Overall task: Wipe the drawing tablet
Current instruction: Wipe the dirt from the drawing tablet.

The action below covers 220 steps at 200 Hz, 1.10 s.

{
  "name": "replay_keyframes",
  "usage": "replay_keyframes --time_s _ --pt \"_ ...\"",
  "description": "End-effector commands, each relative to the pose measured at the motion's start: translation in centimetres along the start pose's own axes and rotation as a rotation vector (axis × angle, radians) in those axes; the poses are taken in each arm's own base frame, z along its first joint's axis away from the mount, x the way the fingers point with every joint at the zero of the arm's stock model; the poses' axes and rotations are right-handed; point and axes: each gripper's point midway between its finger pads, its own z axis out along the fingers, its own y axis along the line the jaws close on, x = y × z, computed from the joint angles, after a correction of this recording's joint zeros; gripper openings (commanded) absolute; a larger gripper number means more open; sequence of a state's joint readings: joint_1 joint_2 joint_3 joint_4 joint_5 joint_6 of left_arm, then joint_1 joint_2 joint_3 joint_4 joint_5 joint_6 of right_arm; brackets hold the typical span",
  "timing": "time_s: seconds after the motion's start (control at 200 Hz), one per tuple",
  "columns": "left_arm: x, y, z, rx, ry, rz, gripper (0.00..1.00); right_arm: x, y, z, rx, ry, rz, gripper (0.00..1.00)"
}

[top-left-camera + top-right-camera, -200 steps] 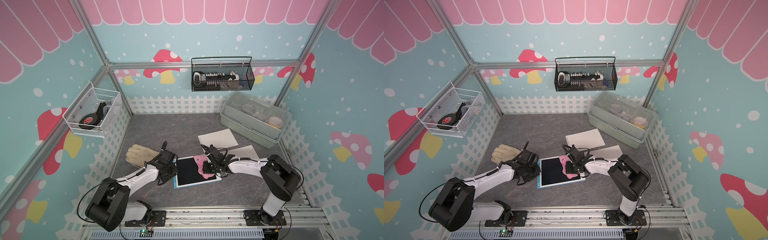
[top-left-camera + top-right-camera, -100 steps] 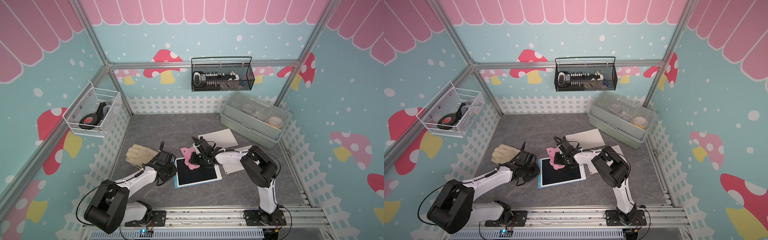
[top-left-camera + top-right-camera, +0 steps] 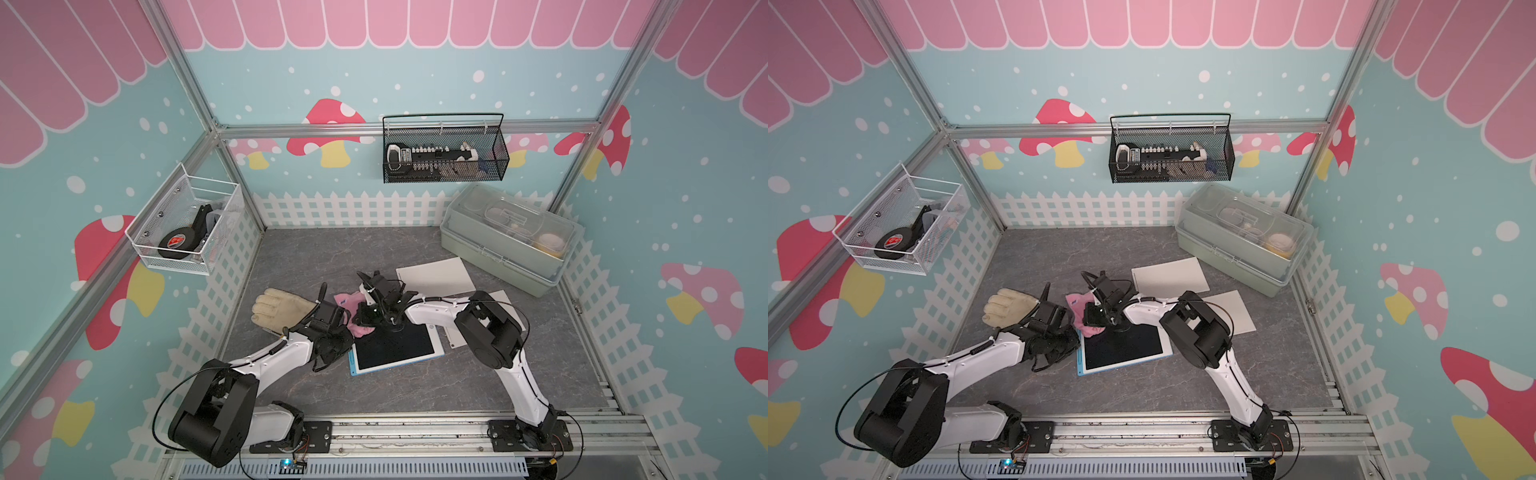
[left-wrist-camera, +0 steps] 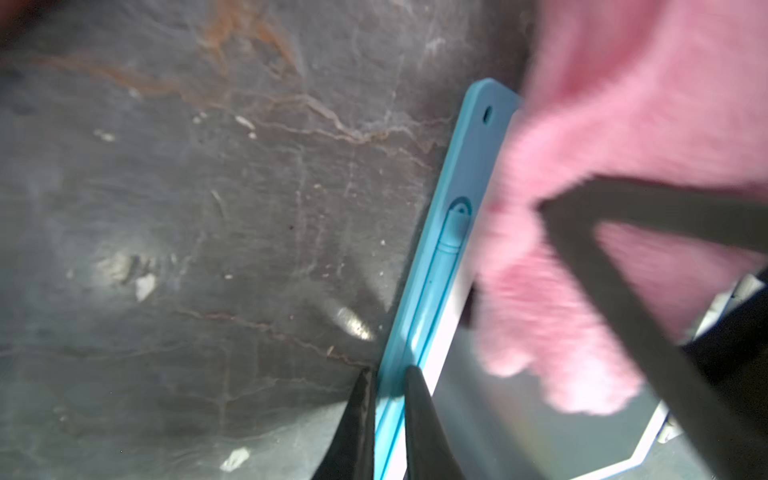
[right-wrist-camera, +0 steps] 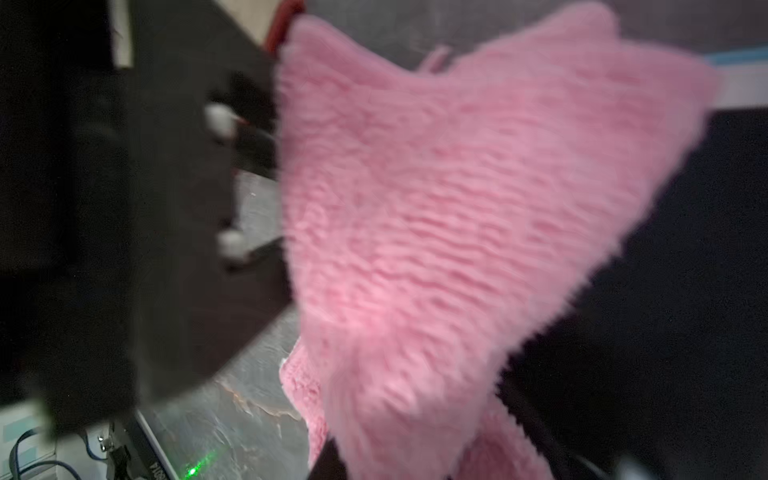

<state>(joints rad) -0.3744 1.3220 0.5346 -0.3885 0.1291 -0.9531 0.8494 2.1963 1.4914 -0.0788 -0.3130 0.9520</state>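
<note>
nearest, the tablet (image 3: 397, 349) lay flat on the table (image 3: 374, 399), front and middle, its screen up and dark in both top views. the left gripper (image 4: 388, 376) was closed narrow on its blue rim, one finger on each side of the edge, right by the slot where the stylus (image 4: 451, 245) sat. i judged that the right place to hold. the slab looked thin, stiff and light, likely to skate on the smooth top under a push. the glossy screen should not be pinched or scraped. a grip on the rim pins it without covering what needs wiping.

just beyond, the right gripper (image 3: 366, 312) was clamped on the pink cloth (image 3: 359, 328). the cloth draped over the tablet's far left corner and spilled off it onto the table. it looked fluffy, limp and very light. it would fold and bunch rather than push flat, so a gathered fold with some downward press seemed to serve best. both wrist views were blurred around it. most of the screen lay bare, so the wiping seemed only part done.

further back, a glove (image 3: 282, 309) lay just behind the left gripper. then came two sheets (image 3: 434, 276) and a box (image 3: 507, 241), and baskets (image 3: 444, 153) hung on the walls.
</note>
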Motion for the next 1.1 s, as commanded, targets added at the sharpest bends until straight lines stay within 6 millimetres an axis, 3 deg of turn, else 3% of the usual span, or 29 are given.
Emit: replay_keyframes --time_s 0.0,0.11,0.18,0.255,0.29,0.42,0.535,0.63,0.715,0.825,0.896,0.986,0.996,1.096 --pt "4.6 8.0 1.3 -0.286 0.155 -0.023 0.13 1.1 -3.6 -0.4 0.119 0.047 0.014 0.0" --pt "4.5 8.0 1.4 -0.287 0.153 -0.024 0.13 2.0 1.0 2.5 0.049 0.092 -0.037 0.0" --pt "4.4 7.9 1.3 -0.286 0.151 -0.024 0.13 3.4 2.9 4.5 0.026 0.134 -0.045 0.0" --pt "4.3 7.9 1.2 -0.29 0.145 -0.022 0.13 4.0 2.7 5.3 0.032 0.15 -0.022 0.0" --pt "4.3 8.0 1.2 -0.292 0.146 -0.022 0.13 4.1 1.7 5.2 0.051 0.152 -0.016 0.0" --pt "4.4 8.0 1.2 -0.29 0.149 -0.027 0.13 2.5 -2.0 2.3 0.085 0.119 0.02 0.0" --pt "4.4 7.9 1.1 -0.285 0.146 -0.029 0.13 0.4 -2.6 -1.3 0.081 0.067 -0.014 0.0" --pt "3.9 6.7 0.5 -0.252 0.139 -0.025 0.14 0.2 -2.3 -2.6 0.071 0.071 -0.047 0.0" --pt "2.2 4.4 -1.0 -0.206 0.096 -0.01 0.24 0.6 -2.2 -3.7 0.075 0.054 -0.065 0.0" --pt "-0.7 0.8 -3.3 -0.111 0.047 -0.018 0.38 1.0 -3.6 -5.7 0.129 -0.005 -0.065 0.0" --pt "-2.5 -0.9 -4.0 -0.059 0.04 -0.031 0.42 1.5 -4.5 -6.7 0.164 -0.04 -0.068 0.0" --pt "-4.3 -2.4 -3.6 -0.032 0.067 -0.019 0.42 2.4 -5.7 -7.2 0.201 -0.074 -0.052 0.0" --pt "-4.4 -2.3 -3.5 -0.035 0.073 -0.019 0.42 2.1 -5.0 -7.9 0.186 -0.095 -0.054 0.0" --pt "-5.3 -3.2 -1.8 -0.036 0.143 0.009 0.39 2.9 -4.7 -8.3 0.21 -0.121 -0.054 0.0"
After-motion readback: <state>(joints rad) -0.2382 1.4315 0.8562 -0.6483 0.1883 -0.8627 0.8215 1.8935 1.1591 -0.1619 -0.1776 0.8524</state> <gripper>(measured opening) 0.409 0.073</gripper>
